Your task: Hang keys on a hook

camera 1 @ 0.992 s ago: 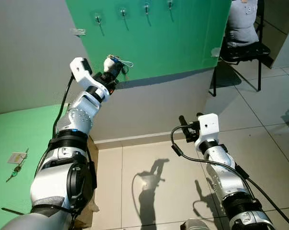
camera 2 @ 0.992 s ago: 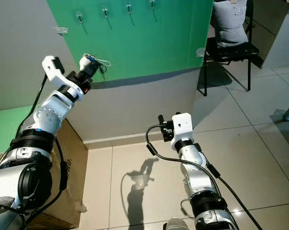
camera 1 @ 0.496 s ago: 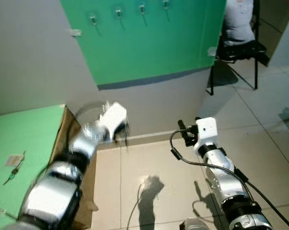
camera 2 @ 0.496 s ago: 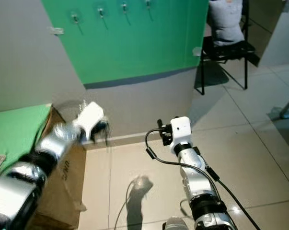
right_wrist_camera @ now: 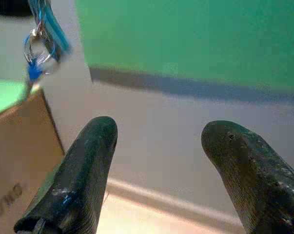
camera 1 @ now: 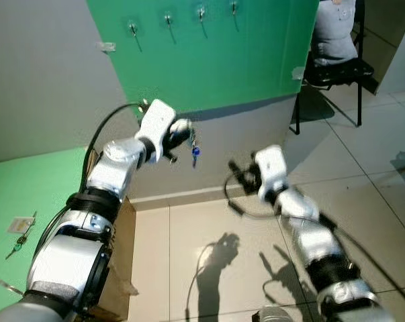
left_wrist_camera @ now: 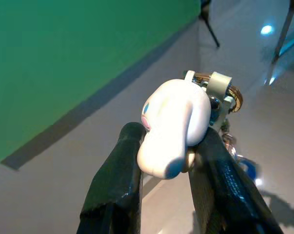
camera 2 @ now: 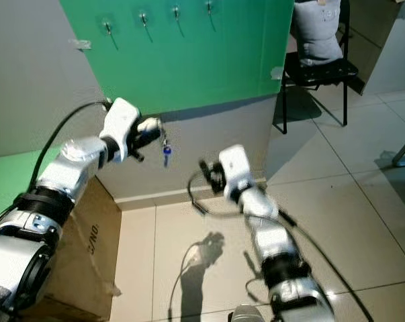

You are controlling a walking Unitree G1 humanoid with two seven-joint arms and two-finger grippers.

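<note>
our left end effector (left_wrist_camera: 168, 161) grips the keys (camera 1: 194, 151) by their white fob; light, dangling. right end effector (right_wrist_camera: 159, 168) is spread.

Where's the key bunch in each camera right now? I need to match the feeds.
Left eye view: key bunch in the left gripper, blue tag hanging below.
Right eye view: same bunch, left of centre.
Left wrist view: white charm clamped between the fingers, rings behind it.
Right wrist view: bunch dangling near a corner.
Shared landmark: the green panel.
</note>
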